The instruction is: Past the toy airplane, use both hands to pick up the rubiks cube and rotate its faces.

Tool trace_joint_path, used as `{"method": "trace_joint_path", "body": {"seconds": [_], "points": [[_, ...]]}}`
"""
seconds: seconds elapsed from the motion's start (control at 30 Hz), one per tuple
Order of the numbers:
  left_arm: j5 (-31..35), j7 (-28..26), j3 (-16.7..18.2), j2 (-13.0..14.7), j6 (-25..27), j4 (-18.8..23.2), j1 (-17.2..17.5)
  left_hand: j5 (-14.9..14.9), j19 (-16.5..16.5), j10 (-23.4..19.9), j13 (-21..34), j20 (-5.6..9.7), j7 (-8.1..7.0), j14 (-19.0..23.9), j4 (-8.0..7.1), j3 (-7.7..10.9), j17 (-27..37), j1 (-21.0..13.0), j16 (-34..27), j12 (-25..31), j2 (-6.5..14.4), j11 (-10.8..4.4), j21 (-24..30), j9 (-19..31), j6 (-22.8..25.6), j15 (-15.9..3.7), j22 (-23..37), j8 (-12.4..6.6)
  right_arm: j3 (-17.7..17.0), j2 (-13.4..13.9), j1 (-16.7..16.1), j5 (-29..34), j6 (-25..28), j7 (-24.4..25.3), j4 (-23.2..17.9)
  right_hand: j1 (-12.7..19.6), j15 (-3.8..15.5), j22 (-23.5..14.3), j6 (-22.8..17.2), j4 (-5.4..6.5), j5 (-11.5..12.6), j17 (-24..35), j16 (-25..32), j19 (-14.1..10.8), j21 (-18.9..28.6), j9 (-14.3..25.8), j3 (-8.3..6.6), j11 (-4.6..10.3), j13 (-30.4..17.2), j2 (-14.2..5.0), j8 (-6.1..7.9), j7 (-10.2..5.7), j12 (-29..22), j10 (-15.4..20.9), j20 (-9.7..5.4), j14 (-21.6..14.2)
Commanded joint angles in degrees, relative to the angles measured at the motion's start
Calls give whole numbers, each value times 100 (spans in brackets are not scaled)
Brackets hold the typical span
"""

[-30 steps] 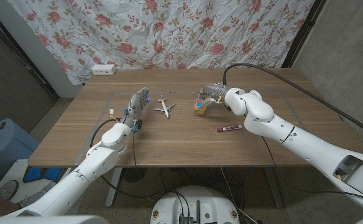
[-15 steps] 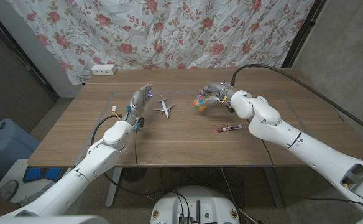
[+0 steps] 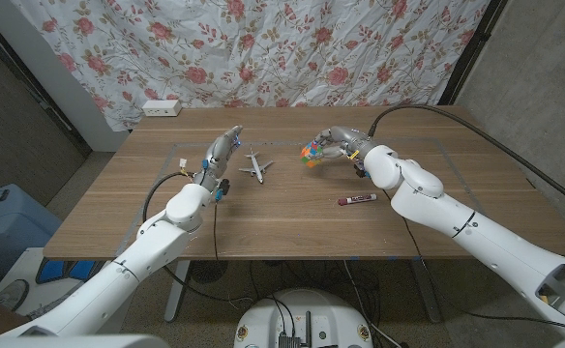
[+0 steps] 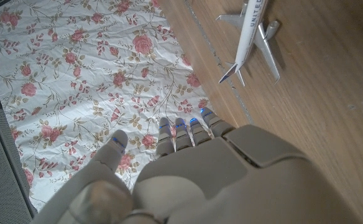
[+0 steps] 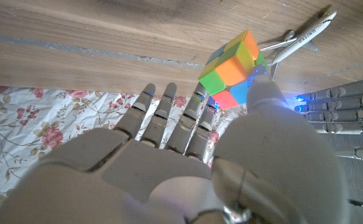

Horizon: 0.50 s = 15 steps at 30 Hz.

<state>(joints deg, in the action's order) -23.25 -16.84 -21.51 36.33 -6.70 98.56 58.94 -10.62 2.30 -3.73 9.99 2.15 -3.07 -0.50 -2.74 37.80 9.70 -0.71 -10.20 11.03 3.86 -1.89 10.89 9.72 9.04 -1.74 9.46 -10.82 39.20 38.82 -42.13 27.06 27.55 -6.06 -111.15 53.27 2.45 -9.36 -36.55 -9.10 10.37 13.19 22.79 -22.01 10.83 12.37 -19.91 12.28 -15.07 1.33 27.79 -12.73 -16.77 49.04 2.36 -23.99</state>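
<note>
The multicoloured rubiks cube point(image 3: 311, 153) is gripped between the thumb and fingers of my right hand point(image 3: 339, 145), a little above the table, right of the toy airplane point(image 3: 254, 165). In the right wrist view the cube point(image 5: 234, 68) sits at the fingertips of my right hand point(image 5: 188, 162), with the airplane point(image 5: 299, 37) beyond it and my left hand's fingers point(image 5: 349, 109) at the edge. My left hand point(image 3: 221, 151) stands left of the airplane, fingers straight and apart, holding nothing. The left wrist view looks over my left hand point(image 4: 188, 174) at the white airplane point(image 4: 253, 31).
A red marker point(image 3: 357, 200) lies on the wooden table point(image 3: 282, 227) in front of my right forearm. A white power strip point(image 3: 162, 106) sits at the far left edge. A floral curtain point(image 3: 292, 48) hangs behind the table.
My right hand has lifted the cube off the table and tilted it. My left hand has risen and kept its fingers open.
</note>
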Motion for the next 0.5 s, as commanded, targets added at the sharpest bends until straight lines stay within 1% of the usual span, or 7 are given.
{"method": "trace_joint_path", "body": {"seconds": [0.03,0.07,0.17,0.3,0.37,0.5], "points": [[584,-308,-91,89,202,292,-21,-7,53,-67,16,17,-18,53,-57,-9,14,56,-16,45,256,-5,23,23,80,-137,29,-27,-143,-53,-182,-727,-11,827,39,82,596,-16,-77,0,-4,23,34,-45,17,11,-16,16,-15,-111,23,5,-11,69,-30,-37],[658,-359,-105,88,239,319,-25,-6,54,-62,16,17,-20,55,-64,-14,16,61,-17,42,253,13,23,23,84,-138,29,-27,-150,-56,-191,-773,-20,874,44,82,595,-16,-78,0,-4,23,36,-47,18,11,-15,16,-16,-111,23,6,-11,71,-29,-38],[915,-432,-164,130,291,384,-58,-5,58,-68,17,18,-54,53,-87,-30,21,80,-18,42,245,7,23,23,104,-138,30,-27,-156,-70,-211,-880,11,1002,47,86,590,-17,-86,-1,-5,25,43,-49,14,10,-10,15,-23,-114,24,6,-7,86,-28,-41],[1207,-548,-235,176,566,549,-91,-4,59,-63,18,24,-83,52,-124,-54,27,105,-20,37,235,7,22,24,124,-149,31,-24,-189,-114,-276,-1032,27,1234,57,88,582,-17,-91,-1,-7,25,49,-55,13,8,-4,14,-29,-112,24,6,-2,96,-26,-42],[1311,-559,-272,171,548,549,-108,-4,61,-61,18,20,-99,44,-151,-72,31,119,-18,34,228,-28,21,25,142,-157,32,-23,-192,-129,-295,-1092,39,1326,61,88,577,-17,-94,-1,-7,25,53,-57,13,7,-1,13,-32,-113,24,6,0,102,-24,-48],[1511,-625,-341,150,679,608,-135,-6,62,-58,18,21,-125,37,-189,-94,34,130,-17,30,221,-24,19,25,221,-164,32,-41,-202,-149,-338,-1222,1,1501,83,91,586,-17,-108,3,-5,28,62,-66,13,4,0,14,-38,-126,27,8,1,118,-25,-54]]}}
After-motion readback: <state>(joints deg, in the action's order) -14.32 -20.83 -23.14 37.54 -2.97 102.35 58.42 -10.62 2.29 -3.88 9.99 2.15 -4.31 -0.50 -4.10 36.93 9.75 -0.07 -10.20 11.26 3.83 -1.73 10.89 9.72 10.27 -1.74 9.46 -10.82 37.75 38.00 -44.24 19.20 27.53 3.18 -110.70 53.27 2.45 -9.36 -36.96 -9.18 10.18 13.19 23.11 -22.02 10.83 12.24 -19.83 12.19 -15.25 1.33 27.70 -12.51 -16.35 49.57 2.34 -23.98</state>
